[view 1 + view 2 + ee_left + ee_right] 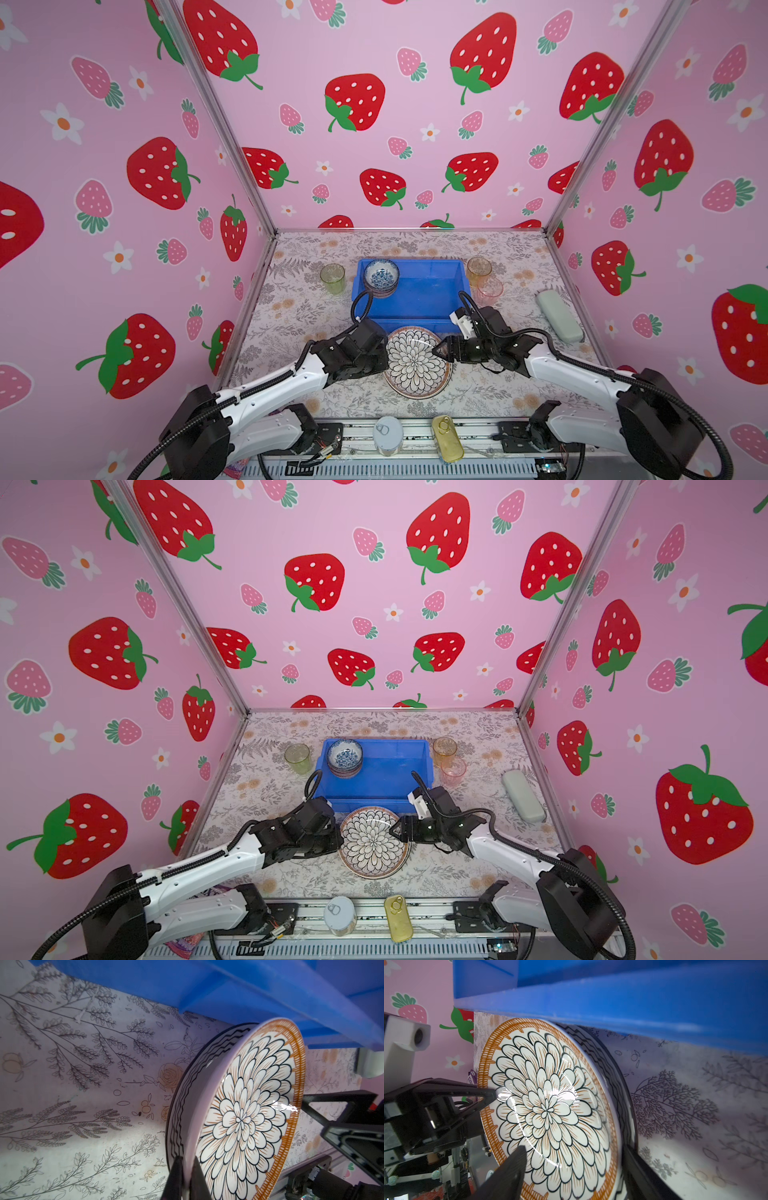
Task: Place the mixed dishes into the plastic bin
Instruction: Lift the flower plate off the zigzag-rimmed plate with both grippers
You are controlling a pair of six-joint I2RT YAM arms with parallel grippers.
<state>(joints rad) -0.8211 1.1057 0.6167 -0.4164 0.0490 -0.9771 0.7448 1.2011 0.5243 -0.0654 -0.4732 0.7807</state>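
Setting: booth walled in pink strawberry print (374,62); floor covered with a grey-and-peach botanical cloth (291,316).

Item 1, petal-patterned plate (415,361) (249,1115): orange-hatched rim. It sits at the front centre of the cloth, on top of a second plate with black wavy lines (180,1118) (616,1084). Its far edge is just beside the near wall of the bin.

Item 2, left gripper (186,1162): at the plate's left edge. Its fingers (176,1169) are pressed onto the petal-patterned plate's rim from both sides, pinching it.

Item 3, right gripper (438,352): at the stack's right edge, fingers (512,1169) spread wide. One lies over the petal face, the other outside the lower plate's edge. Contact cannot be told.

Item 4, blue plastic bin (428,295) (390,771): behind the plates. It holds a stack of small bowls (381,276) in its rear left corner, the top one blue-speckled.

Item 5, tumblers, upright on the cloth: green tumbler (332,277) just left of the bin; amber tumbler (478,268) and pink tumbler (489,291) together beside its right wall.

Item 6, sundries: pale oblong case (559,316) near the right wall; silver round tin (387,434) and gold oval tin (446,438) on the front rail.
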